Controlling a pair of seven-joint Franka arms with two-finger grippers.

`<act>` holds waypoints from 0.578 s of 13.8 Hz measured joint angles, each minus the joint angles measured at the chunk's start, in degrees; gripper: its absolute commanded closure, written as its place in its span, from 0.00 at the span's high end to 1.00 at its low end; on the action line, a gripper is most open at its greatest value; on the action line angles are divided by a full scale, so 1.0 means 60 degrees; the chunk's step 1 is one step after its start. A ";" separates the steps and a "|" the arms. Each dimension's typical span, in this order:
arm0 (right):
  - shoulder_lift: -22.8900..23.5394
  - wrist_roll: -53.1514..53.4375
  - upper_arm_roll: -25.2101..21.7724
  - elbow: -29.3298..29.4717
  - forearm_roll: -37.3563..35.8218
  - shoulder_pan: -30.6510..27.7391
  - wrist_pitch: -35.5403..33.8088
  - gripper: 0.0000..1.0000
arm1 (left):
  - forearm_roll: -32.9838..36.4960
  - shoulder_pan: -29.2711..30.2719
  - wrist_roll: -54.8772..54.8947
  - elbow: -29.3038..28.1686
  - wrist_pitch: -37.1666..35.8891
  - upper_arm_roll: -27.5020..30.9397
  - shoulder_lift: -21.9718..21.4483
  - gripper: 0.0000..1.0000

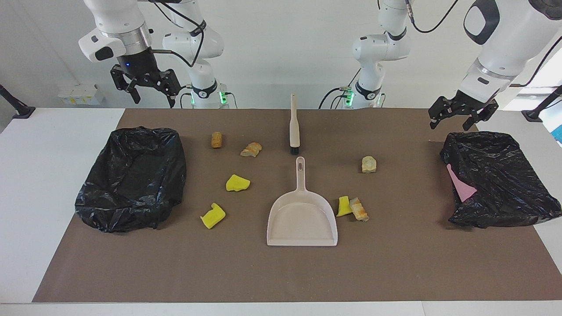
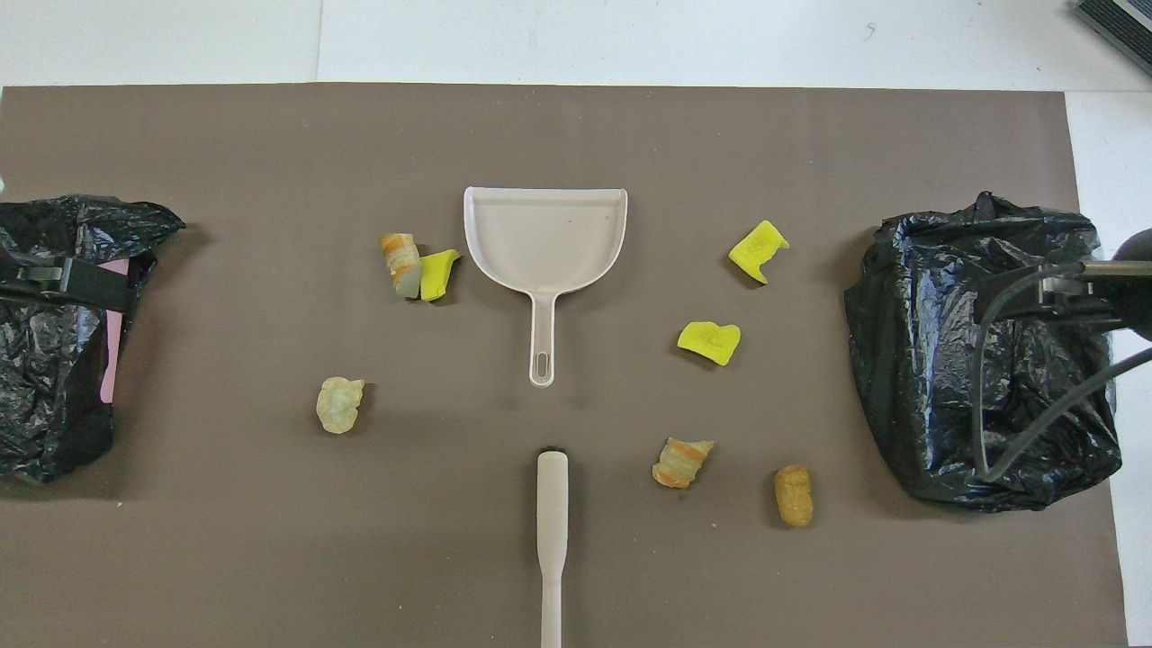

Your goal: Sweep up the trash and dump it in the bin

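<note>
My slim beige plastic brush [image 1: 294, 125] lies nearest me; its stiff handle is the place to grip. Next come 7 light, probably squashy trash chunks [image 1: 237, 183], yellow sponge wedges and tan bread lumps, scattered around the rigid beige dustpan [image 1: 302, 221]. A black-bagged bin [image 1: 131, 177] sits at each end. My right gripper [image 1: 147, 85] hangs spread and empty over one bin; my left gripper [image 1: 456, 115], also released, hovers over the other bin [image 1: 496, 184].
</note>
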 measured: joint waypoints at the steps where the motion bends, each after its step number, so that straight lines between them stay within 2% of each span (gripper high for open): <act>1: 0.0000 -0.0012 -0.0006 0.0000 0.0000 0.0002 -0.0002 1.00 | 0.0000 0.0000 0.0000 0.0000 0.0000 0.0000 -0.0001 1.00; 8: 0.0000 -0.0015 -0.0065 0.0000 0.0035 0.0000 -0.0015 1.00 | 0.0000 0.0000 0.0000 -0.0010 -0.0006 0.0000 -0.0003 1.00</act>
